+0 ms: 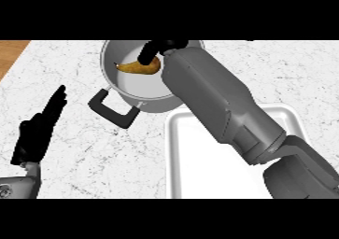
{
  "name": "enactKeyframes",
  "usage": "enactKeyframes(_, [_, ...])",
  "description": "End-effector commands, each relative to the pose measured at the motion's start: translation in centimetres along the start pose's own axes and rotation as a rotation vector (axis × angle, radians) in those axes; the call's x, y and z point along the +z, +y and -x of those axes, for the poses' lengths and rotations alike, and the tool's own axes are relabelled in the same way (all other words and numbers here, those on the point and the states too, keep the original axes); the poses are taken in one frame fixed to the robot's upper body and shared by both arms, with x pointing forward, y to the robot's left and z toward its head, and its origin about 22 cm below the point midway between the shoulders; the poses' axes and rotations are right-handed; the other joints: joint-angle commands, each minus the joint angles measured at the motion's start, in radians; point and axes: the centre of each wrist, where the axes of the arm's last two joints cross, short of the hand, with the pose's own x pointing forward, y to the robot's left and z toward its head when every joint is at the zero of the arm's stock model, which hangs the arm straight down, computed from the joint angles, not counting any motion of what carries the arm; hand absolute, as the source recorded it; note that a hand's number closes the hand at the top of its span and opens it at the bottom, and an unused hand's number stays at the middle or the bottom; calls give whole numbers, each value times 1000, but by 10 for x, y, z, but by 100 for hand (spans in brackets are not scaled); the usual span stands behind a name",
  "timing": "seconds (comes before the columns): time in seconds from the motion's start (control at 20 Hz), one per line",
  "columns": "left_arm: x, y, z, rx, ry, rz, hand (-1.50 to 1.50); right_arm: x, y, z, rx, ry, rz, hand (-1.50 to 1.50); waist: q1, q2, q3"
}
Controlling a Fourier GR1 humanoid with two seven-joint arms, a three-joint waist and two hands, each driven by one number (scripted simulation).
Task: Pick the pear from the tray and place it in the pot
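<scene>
- Over the pot's (105, 63) back half, the right hand's (160, 46) fingers (148, 55) curl down onto the pear's (137, 68) right end and pinch it; most of the hand is hidden behind the forearm.
- Pear: brown-yellow, lying on its side within the pot's rim, narrow end to the left. Whether it touches the pot's floor cannot be told.
- Pot: grey metal, round, standing on the counter (75, 154) at the view's top centre. Its black handle (111, 110) sticks out at the lower left. The near wall just meets the tray's (170, 140) far-left corner.
- Right forearm: grey, runs from the lower right corner up and left, crossing over the tray and the pot's right rim.
- Tray: white, rectangular, at the lower right, just beside the pot. The bare part that shows holds nothing; the rest is covered by the arm.
- Left hand (39, 127): at the view's left edge, well apart from pot and tray, fingers straight and pressed together, pointing up and right. It holds nothing.
- Counter: white marble with grey veins; a wood strip (6, 58) shows at the upper left corner.
</scene>
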Motion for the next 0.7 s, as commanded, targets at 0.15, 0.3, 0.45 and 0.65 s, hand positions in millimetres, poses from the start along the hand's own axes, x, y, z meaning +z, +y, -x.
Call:
enactKeyframes(0.15, [-3, -9, -2, 14, 1, 21, 0, 0, 0, 8, -198, -77, 120, -150, -2, 0, 2])
enactKeyframes(0.3, [0, 0, 10, 14, 23, -5, 0, -4, -23, -16, -401, -109, 243, -150, -16, -7, 3])
enactKeyframes(0.45, [0, 3, 2, 3, 27, -7, 0, -5, -23, -3, -512, -95, 257, -150, -23, -10, 4])
enactKeyframes(0.65, [10, 4, 16, -10, 25, -30, 0, -8, -28, -4, -620, -73, 159, -150, -47, -24, 2])
